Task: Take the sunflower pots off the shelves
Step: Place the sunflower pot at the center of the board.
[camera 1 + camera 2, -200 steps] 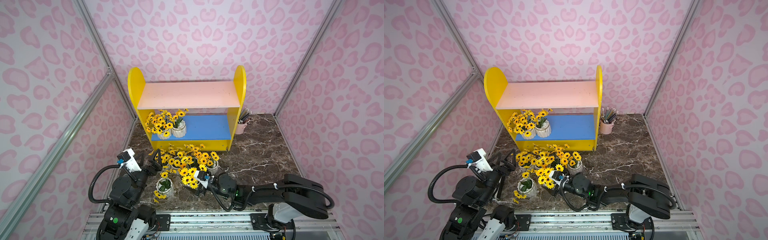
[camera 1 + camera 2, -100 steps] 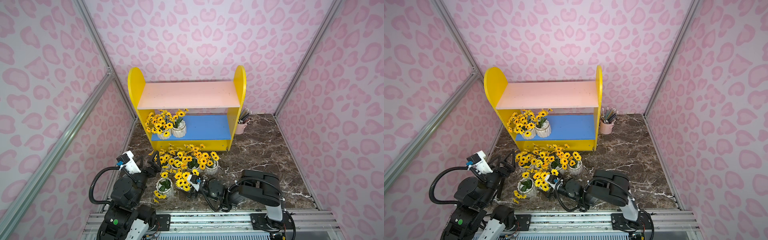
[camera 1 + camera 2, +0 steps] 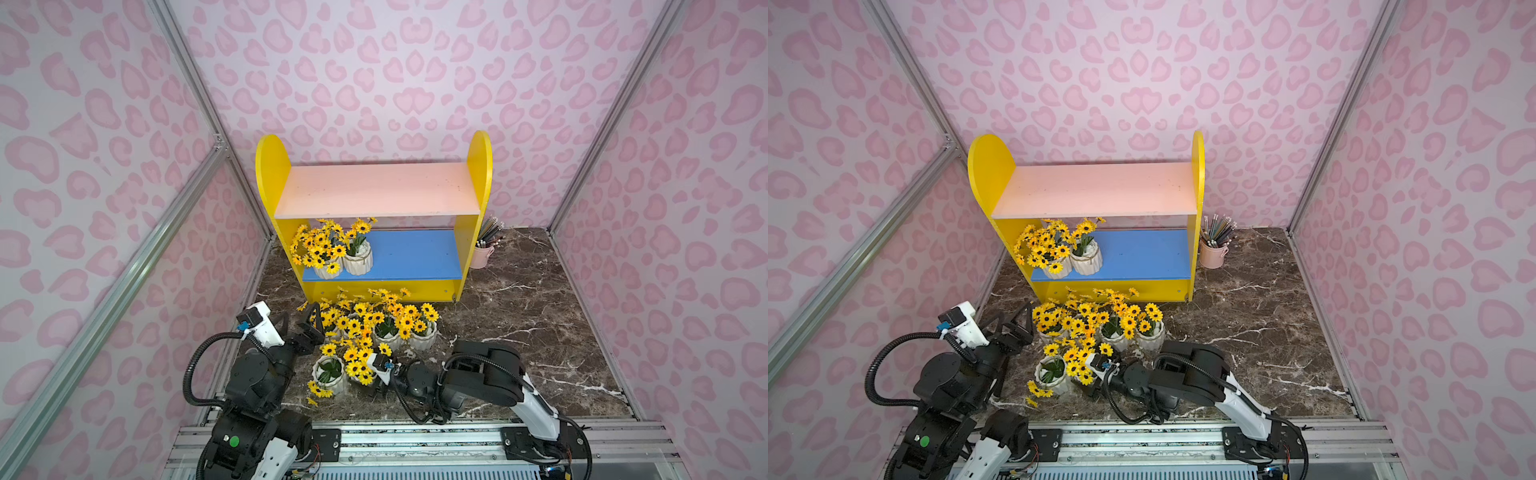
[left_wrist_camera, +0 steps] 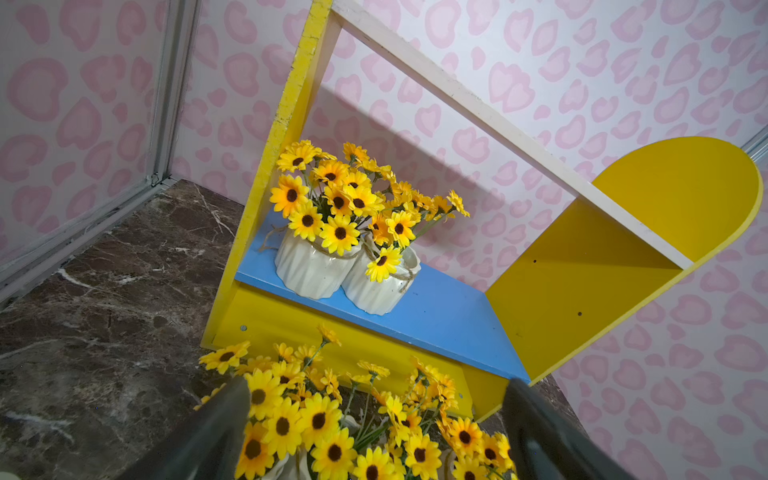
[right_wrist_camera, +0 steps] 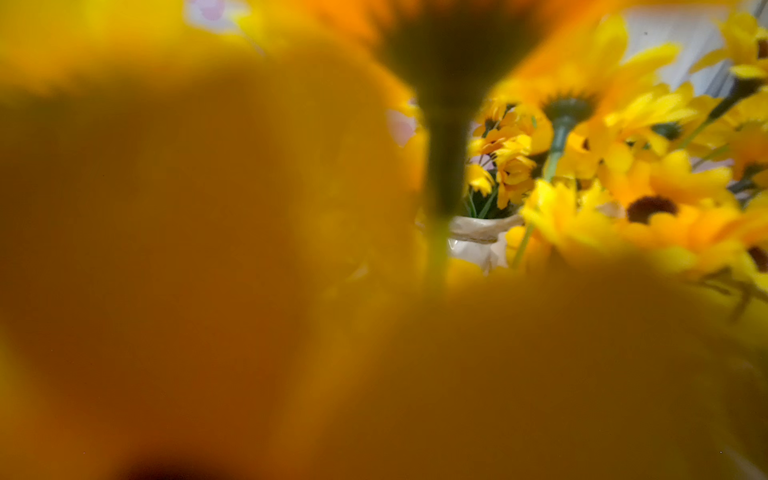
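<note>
The shelves [image 3: 374,189] stand at the back, yellow with a bare pink upper board and a blue lower board [image 3: 415,253]. Two sunflower pots [image 3: 358,259] sit at the left end of the blue board, as the left wrist view shows [image 4: 307,270]. Several more pots [image 3: 390,336] crowd the floor in front. My left gripper [image 3: 312,326] hangs open beside that cluster's left edge, with blooms between its fingers [image 4: 224,424]. My right gripper [image 3: 368,376] lies low by the front pot [image 3: 330,374], holding a sunflower pot [image 3: 358,366] between wide-set jaws. Blooms hide its fingers and fill the right wrist view.
A pink cup of pencils [image 3: 484,253] stands on the floor right of the shelf unit. Pink patterned walls with aluminium posts close in on three sides. A metal rail [image 3: 415,440] runs along the front. The marble floor [image 3: 540,332] stretches to the right.
My right arm has folded back toward its base, and the bunch of flowers at its gripper has travelled with it to the left and front. The left arm has barely moved.
</note>
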{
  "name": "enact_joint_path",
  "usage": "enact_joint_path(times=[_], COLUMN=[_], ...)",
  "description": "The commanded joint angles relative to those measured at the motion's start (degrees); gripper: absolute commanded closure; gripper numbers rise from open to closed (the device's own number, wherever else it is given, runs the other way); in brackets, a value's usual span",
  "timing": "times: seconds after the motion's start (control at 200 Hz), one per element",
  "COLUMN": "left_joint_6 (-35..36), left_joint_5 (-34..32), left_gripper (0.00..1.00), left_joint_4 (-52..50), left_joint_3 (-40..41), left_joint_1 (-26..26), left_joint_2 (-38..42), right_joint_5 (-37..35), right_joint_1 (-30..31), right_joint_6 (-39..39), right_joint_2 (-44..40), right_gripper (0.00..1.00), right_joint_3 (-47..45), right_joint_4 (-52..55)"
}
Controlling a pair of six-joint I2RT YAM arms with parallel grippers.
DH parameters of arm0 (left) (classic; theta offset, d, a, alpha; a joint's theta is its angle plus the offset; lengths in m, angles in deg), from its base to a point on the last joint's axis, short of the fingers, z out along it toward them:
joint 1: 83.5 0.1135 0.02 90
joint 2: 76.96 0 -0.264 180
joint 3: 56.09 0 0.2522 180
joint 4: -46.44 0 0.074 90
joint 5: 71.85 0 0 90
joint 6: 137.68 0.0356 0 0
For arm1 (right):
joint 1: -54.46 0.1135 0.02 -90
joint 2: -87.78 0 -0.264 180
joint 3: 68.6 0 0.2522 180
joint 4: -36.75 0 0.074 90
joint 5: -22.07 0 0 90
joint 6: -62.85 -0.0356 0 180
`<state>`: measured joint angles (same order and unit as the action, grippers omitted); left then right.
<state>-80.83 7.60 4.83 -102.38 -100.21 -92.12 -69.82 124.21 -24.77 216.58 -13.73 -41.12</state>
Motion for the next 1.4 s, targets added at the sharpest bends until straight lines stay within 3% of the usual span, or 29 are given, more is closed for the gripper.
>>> enact_joint_path(times=[0.0,0.06,0.105,0.18,0.285,0.72,0.975,1.185,1.395], left_joint_6=[-0.1,0.1,0.2,0.3,0.4,1.6,2.7,3.5,4.4], left_joint_5=[-0.1,-0.1,-0.2,-0.1,0.2,1.7,3.2,3.6,6.3], left_gripper=[0.03,0.03,0.03,0.03,0.03,0.03,0.03,0.03,0.03], left_joint_4=[1.8,1.8,1.8,1.7,1.7,0.1,0.3,1.2,3.6], left_joint_3=[-0.3,-0.3,-0.3,-0.3,-0.4,-3.7,-6.0,-7.8,-9.3], left_joint_1=[0.0,0.0,0.0,0.0,0.0,0.0,0.0,0.0,0.0], left_joint_2=[-0.2,-0.1,-0.1,0.0,0.0,-0.8,-2.7,-4.1,-7.1], right_joint_5=[0.0,0.2,-0.6,-1.8,-3.6,-4.8,-7.2,-6.0,-5.5], right_joint_1=[0.1,0.2,0.3,0.3,1.1,2.9,5.1,5.9,3.8], right_joint_6=[0.5,0.7,1.0,1.0,1.6,1.7,3.7,6.5,10.4], right_joint_2=[1.7,2.0,1.8,0.7,-1.7,-6.9,-18.2,-32.6,-47.0], right_gripper=[1.0,1.0,0.9,0.36,0.02,0.01,0.01,0.02,0.08], right_joint_3=[0.2,0.4,0.2,-0.5,-0.9,-4.4,-11.3,-12.5,-5.1], right_joint_4=[-4.9,-4.1,-3.4,-3.0,0.0,-2.0,-0.7,11.2,37.6])
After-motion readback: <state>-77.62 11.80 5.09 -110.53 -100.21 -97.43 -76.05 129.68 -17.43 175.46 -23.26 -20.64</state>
